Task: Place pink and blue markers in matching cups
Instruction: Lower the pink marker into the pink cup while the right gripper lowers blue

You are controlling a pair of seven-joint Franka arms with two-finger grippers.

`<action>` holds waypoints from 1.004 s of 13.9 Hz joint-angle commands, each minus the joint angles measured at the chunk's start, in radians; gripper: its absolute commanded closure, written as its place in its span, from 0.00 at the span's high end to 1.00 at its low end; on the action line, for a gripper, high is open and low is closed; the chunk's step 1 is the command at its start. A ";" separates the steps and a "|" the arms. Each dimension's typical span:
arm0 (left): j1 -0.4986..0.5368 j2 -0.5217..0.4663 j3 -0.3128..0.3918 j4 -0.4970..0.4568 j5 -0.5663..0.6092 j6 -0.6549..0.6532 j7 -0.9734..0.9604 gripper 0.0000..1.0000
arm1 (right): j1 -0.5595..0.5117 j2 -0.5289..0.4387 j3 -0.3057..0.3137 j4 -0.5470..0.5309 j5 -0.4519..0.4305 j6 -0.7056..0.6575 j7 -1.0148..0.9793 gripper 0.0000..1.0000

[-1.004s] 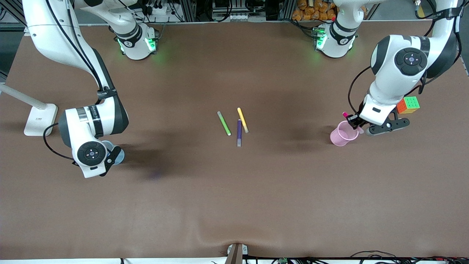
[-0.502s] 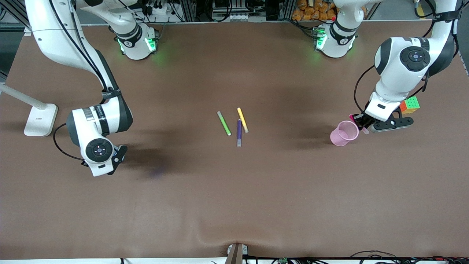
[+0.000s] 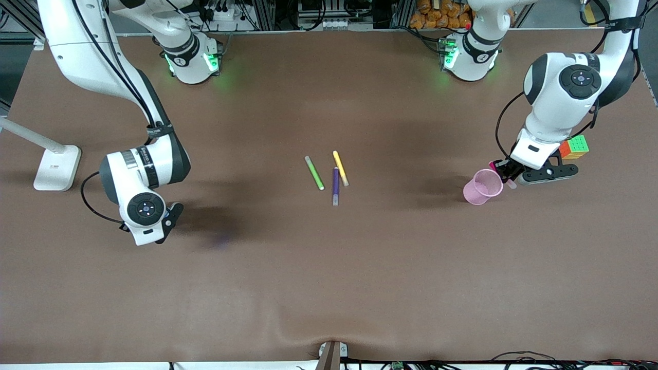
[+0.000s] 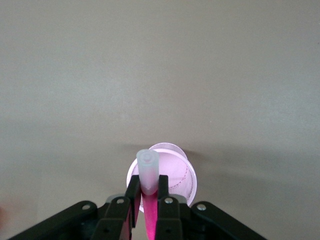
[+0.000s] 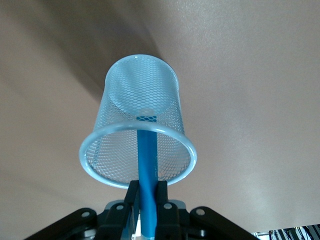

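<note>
Cups: you have two. Your right end effector (image 5: 146,196) grips one blue marker (image 5: 147,165) reaching into the blue cup (image 5: 137,125). Three spare pens (image 3: 335,186) lie mid-worktop (image 3: 329,267). Your left end effector (image 4: 148,200) clamps one pink marker (image 4: 149,200) over the pink cup (image 3: 482,187).

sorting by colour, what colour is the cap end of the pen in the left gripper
Pale greyish-white on the pink marker, clearest in the left wrist view.

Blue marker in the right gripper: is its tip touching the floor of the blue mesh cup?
Cannot tell. In the right wrist view the right gripper holds the slim blue marker inside the pale blue mesh cup, but the view shows neither contact nor gap.
</note>
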 commanded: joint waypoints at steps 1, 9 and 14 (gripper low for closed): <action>0.014 -0.017 -0.005 -0.033 0.015 0.041 0.006 0.00 | 0.000 -0.024 0.006 -0.020 -0.014 0.001 0.019 0.15; 0.038 -0.010 -0.005 -0.054 0.015 0.091 0.039 0.00 | 0.004 -0.026 0.008 -0.019 -0.014 0.001 0.019 0.26; 0.038 -0.003 -0.005 -0.080 0.015 0.146 0.039 0.00 | 0.003 -0.037 0.008 -0.019 -0.012 -0.002 0.019 0.27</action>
